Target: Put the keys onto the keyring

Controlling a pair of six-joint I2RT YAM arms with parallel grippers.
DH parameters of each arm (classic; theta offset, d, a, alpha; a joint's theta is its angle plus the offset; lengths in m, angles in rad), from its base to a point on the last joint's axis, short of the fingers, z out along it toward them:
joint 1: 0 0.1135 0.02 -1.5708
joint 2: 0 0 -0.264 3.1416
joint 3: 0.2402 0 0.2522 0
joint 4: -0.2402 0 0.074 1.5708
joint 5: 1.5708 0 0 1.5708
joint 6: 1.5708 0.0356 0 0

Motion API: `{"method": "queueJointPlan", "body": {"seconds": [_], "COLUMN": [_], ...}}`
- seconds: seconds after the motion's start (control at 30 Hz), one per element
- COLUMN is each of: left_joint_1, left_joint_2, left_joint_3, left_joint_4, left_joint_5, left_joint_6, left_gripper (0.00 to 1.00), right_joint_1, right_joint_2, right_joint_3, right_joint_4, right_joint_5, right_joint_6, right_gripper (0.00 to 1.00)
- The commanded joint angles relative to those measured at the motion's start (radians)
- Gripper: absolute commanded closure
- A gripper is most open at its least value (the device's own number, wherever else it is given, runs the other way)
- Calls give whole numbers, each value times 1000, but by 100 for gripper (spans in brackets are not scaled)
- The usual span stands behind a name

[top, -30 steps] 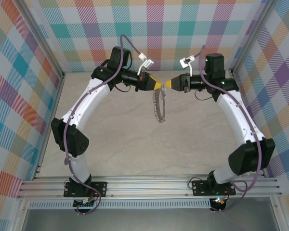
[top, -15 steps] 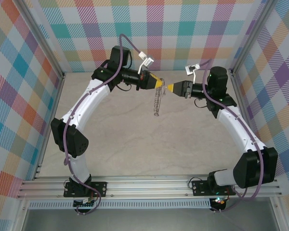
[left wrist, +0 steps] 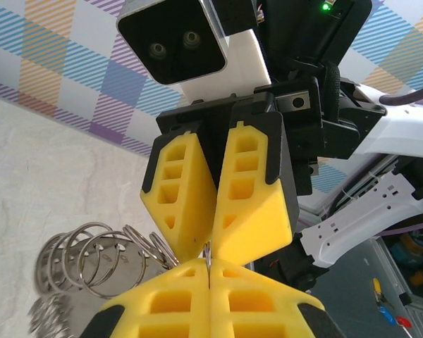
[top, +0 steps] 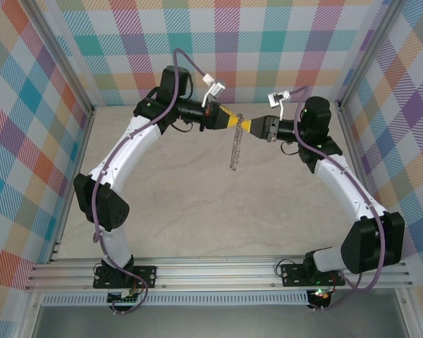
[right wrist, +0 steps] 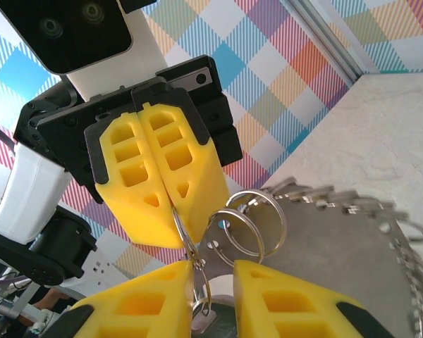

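Checked pastel walls (top: 28, 84) and a pale stone-look table (top: 197, 211) frame the scene, above which the left arm (top: 127, 155) and right arm (top: 345, 176) are arched inward so that their tips meet in mid-air. The left gripper (top: 231, 121) is clenched on the top of the keyring (top: 233, 151), which hangs edge-on straight below its fingers, clear of the table, apparently so that the rim is steadied and offered to the other side. The right gripper (top: 247, 127) is set nose to nose with it, nearly touching, and is closing on the keyring's silver wire, which runs between its fingers. Small split rings (left wrist: 92, 257) are seen fanned along the rim beside the left fingertips. The right gripper's grasp is judged to be under way, not finished.
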Motion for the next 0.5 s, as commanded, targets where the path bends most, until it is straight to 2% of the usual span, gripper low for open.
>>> {"method": "queueJointPlan", "body": {"seconds": [0.0, 0.13, 0.3, 0.47], "left_joint_1": [-10, -11, -12, -12], "left_joint_2": [-51, -54, -56, -64], "left_joint_3": [-3, -2, -5, -14], "left_joint_4": [46, 45, 46, 69], "left_joint_5": [12, 8, 4, -3], "left_joint_6": [-13, -13, -13, -25], "left_gripper": [100, 100, 100, 100], "right_joint_1": [8, 8, 8, 8], "right_joint_2": [8, -2, -15, -14], "right_joint_3": [-7, -20, -38, -50], "right_joint_4": [45, 45, 45, 76], "right_joint_5": [-25, -25, -27, -29], "right_joint_6": [6, 3, 1, 24], "right_gripper": [79, 81, 99, 100]}}
